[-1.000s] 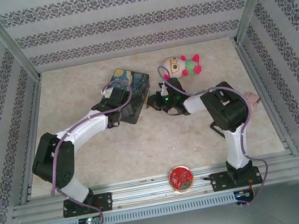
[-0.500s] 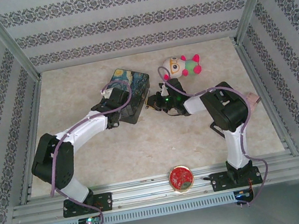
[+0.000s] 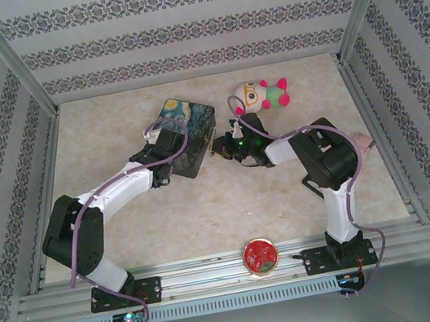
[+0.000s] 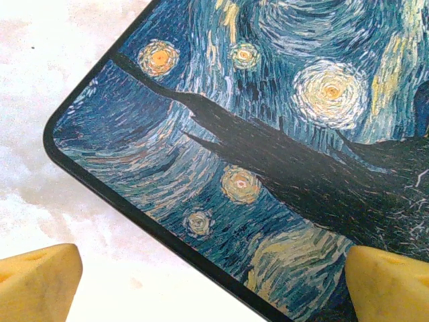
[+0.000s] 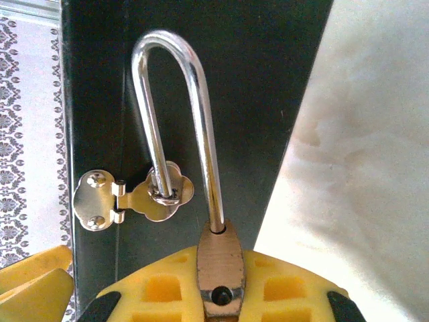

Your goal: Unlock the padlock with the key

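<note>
My right gripper is shut on the brass body of the padlock, pinched between its yellow fingers. The silvery shackle stands pulled out: one leg stays in the body, and the other runs through the loop of the hasp on the dark side of the painted tin. An empty dark hole shows in the body's top. In the top view the right gripper sits against the tin's right side. My left gripper hangs open over a corner of the tin's lid, its fingertips wide apart. The key is hidden.
A plush doll lies just behind the right gripper. A round red disc rests on the front rail between the arm bases. Patterned walls and metal posts close in the table on three sides.
The left arm has shifted slightly, its gripper a touch less far over the tin. The right gripper stays on the padlock.
</note>
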Motion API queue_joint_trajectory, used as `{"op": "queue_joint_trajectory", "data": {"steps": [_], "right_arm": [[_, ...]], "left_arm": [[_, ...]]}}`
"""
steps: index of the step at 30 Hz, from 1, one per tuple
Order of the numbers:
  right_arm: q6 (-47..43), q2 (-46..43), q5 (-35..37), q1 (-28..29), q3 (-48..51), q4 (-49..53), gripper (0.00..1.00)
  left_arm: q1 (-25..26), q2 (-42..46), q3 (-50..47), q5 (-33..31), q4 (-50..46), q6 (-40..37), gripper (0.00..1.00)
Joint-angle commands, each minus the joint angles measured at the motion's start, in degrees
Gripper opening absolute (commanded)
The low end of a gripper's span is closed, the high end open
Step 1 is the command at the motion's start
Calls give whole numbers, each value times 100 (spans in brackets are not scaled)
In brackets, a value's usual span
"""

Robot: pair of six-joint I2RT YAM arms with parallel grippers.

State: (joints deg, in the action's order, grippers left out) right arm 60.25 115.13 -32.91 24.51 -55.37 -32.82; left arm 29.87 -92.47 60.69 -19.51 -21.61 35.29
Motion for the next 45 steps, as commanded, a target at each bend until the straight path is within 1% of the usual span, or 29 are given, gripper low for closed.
{"op": "queue_joint_trajectory", "data": {"steps": [1, 7, 14, 20, 23, 31, 34, 45], "right_arm": [[-13, -123, 311, -175, 81, 69, 0], [-22, -207, 318, -166, 180, 39, 0], [76, -575, 442, -32, 729, -168, 0], [195, -1066, 899, 241, 1453, -364, 0], [208, -1193, 1137, 265, 1720, -437, 0], [611, -934, 1600, 317, 2028, -1418, 0], [797, -773, 1722, 313, 2050, -1833, 0], [1276, -321, 2131, 352, 1952, -2780, 0]], "left_arm": [[-168, 36, -223, -110, -565, -112, 99], [-206, 56, -297, -132, -547, -83, 99], [-261, 184, -383, -155, -495, -52, 99], [-298, 178, -393, -149, -459, -40, 99], [-324, 150, -364, -134, -459, -47, 99], [-331, 150, -327, -71, -459, -66, 99], [-328, 150, -334, -54, -467, -74, 99], [-332, 225, -422, -2, -450, -49, 97]]}}
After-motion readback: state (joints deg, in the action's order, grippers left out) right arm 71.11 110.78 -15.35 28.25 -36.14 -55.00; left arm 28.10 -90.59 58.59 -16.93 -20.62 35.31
